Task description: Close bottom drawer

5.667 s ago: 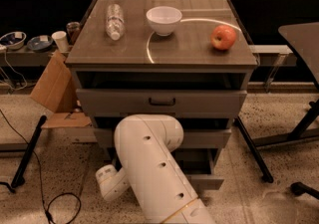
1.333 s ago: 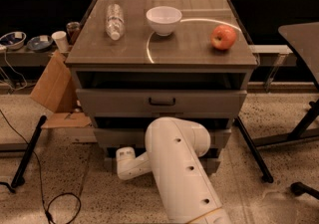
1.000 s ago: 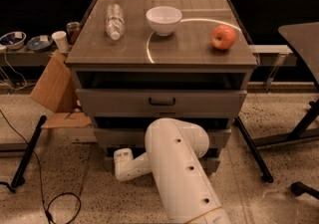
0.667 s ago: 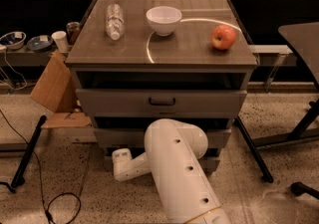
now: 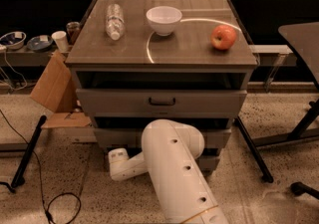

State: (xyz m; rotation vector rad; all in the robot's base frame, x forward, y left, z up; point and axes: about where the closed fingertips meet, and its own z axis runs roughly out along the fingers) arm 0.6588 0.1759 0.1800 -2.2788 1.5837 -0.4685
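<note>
Speckled floor (image 5: 75, 178): end effector (image 5: 116, 160) low beside bottom drawer (image 5: 211, 162), arm (image 5: 174, 168) blocking it; grip unclear.

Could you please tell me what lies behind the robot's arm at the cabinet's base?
The bottom drawer, only its right end showing; the arm covers its handle and middle. The gripper sits low at the cabinet's front left.

The bottom drawer (image 5: 211, 162) is the lowest grey one in the cabinet (image 5: 194, 49). Only a short strip of its low, flat front shows, at the cabinet's lower right. The white arm (image 5: 174, 178) hides the rest, including the handle. The drawer seems to sit flush with the cabinet. The gripper (image 5: 116, 161) sits low at the cabinet's left front.
</note>
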